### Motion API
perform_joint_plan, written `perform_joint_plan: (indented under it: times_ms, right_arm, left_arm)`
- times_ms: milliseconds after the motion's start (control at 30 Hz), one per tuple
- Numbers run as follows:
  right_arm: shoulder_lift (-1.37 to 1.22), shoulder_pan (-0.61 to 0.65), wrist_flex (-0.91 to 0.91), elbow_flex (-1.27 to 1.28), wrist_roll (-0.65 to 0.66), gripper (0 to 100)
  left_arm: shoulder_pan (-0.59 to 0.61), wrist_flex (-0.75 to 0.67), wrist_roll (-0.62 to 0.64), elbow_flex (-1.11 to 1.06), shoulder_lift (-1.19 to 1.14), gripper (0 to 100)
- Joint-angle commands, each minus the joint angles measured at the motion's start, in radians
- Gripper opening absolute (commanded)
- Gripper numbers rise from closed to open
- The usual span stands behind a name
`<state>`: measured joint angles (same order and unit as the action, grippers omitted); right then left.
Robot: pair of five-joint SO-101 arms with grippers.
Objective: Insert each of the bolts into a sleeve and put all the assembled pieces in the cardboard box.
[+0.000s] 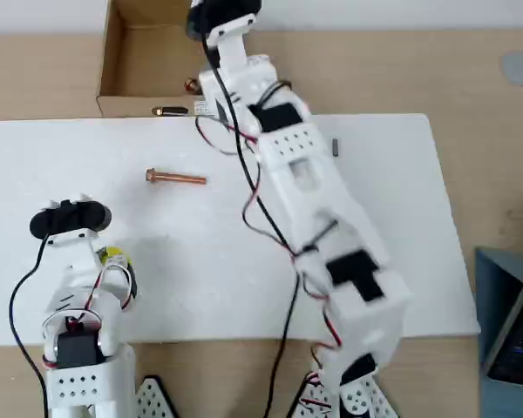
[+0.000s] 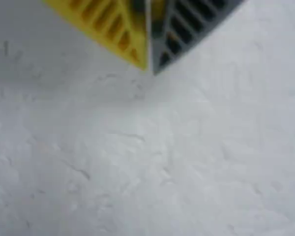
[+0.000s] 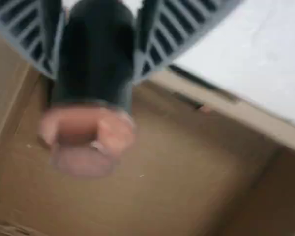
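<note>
Right tool [image 3: 94, 76] holds sleeved bolt [image 3: 92, 93] over cardboard box [image 3: 196, 191].

Bright, even light leaves only faint, soft shadows on the white board [image 1: 183, 261].

A white board [image 1: 200, 261] covers the wooden table [image 1: 488, 131]

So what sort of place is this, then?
Probably a robotics lab bench or hobby workshop: two wired robot arms at a wooden table, a white work mat, and a loose copper bolt near a cardboard box.
</note>
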<state>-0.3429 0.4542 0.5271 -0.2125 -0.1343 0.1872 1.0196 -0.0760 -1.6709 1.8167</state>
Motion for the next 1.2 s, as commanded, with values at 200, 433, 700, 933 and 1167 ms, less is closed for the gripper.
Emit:
perform_joint_plan:
  times_ms: [200, 433, 700, 933, 1167]
  right_arm:
    - [-0.377, -0.027, -0.029, -0.516, 0.035, 0.9]
    - [-0.591, -0.028, -0.002, -0.725, 0.101, 1.2]
    - [-0.75, -0.062, 0.155, -0.932, 0.129, 10.5]
    - [-0.817, -0.088, 0.244, -1.073, 0.129, 15.3]
    - [-0.835, -0.11, 0.262, -1.107, 0.124, 15.2]
  left_arm:
    - [0.005, -0.014, -0.002, 0.008, 0.008, 0]
    - [0.005, -0.014, -0.002, 0.008, 0.008, 0]
    - [0.005, -0.014, -0.002, 0.008, 0.008, 0]
    - [0.005, -0.014, -0.002, 0.008, 0.008, 0]
    - [0.005, -0.014, -0.002, 0.008, 0.008, 0]
